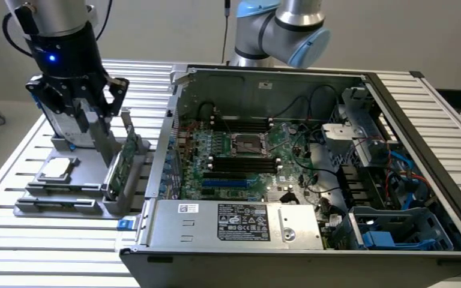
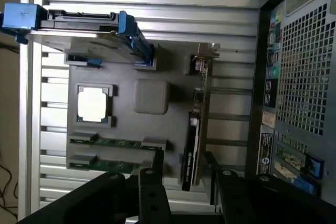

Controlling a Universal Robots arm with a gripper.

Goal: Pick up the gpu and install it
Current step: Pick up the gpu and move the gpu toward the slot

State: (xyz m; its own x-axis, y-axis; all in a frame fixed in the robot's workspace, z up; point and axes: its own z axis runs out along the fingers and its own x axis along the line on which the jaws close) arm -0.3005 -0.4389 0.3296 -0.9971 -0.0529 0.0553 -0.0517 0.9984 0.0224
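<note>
The gpu [image 1: 128, 163] stands on its edge in a slot of the grey holder tray [image 1: 50, 193] on the slatted table, at the exterior view's left. From the wrist, the gpu [image 2: 193, 140] appears as a thin dark card with a silver bracket at its far end. My gripper [image 1: 106, 150] hangs over the tray, close by the card and apart from it. The gripper [image 2: 185, 184] is open, its two black fingers [image 2: 152, 187] standing one on each side of the card's near end. Nothing is held.
The tray [image 2: 157, 72] also holds a silver hard drive with blue rails [image 2: 79, 24], a processor chip [image 2: 94, 103] and memory sticks [image 2: 118, 144]. The open computer case [image 1: 311, 78] with its green motherboard [image 1: 242, 157] lies just beyond the tray, at the exterior view's right.
</note>
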